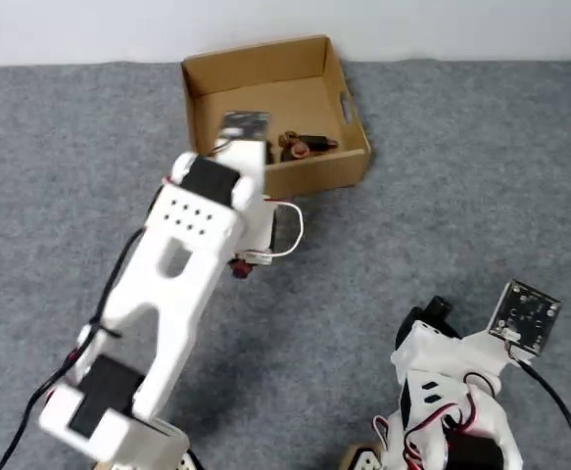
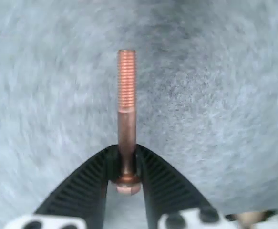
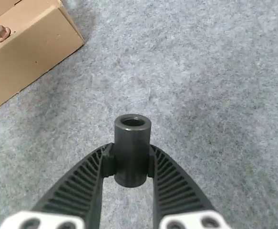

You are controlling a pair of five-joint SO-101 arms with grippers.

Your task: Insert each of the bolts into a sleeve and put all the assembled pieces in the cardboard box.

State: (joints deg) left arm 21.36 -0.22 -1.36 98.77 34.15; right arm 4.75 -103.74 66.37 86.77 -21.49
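Note:
My left gripper (image 2: 127, 153) is shut on a copper bolt (image 2: 127, 95), gripping it just past the head, with the threaded end pointing away over grey carpet. In the high view the left arm (image 1: 182, 264) stretches toward the cardboard box (image 1: 349, 162), and the bolt's head (image 1: 242, 266) peeks out beneath the wrist. My right gripper (image 3: 131, 156) is shut on a black sleeve (image 3: 132, 148), held upright with its bore facing up. The right arm (image 1: 452, 382) sits at the lower right. Assembled dark and copper pieces (image 1: 305, 145) lie inside the box.
The box corner (image 3: 29, 52) shows in the right wrist view, with a copper bolt head (image 3: 0, 32) inside it. Grey carpet (image 1: 461, 196) covers the table, bare between the two arms and to the right of the box.

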